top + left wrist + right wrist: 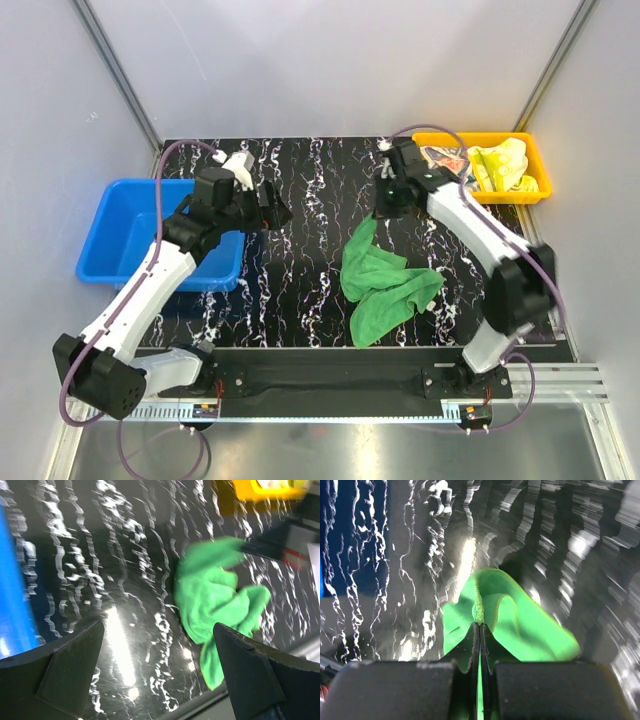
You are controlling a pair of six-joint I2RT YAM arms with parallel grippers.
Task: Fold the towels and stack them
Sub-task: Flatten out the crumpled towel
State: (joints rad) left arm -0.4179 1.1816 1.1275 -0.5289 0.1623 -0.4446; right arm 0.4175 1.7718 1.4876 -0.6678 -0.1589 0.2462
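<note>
**Green towel pinched at one corner**

The black marbled table (300, 200) is flanked by a blue bin (115, 240) at 9 o'clock and a yellow bin (500, 197) at 2 o'clock. The green towel (385, 285) is crumpled at 5 o'clock, with its upper corner clamped by the right gripper (480, 630). In the yellow bin a pale yellow towel (500, 165) is bunched, and a printed towel (443, 157) is half hidden by the arm. The left gripper (160, 650) is spread wide. Both wrist views are blurred.

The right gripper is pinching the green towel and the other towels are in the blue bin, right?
Not quite. The right gripper does pinch the green towel, but the other towels lie in the yellow bin, as the top external view shows.
</note>
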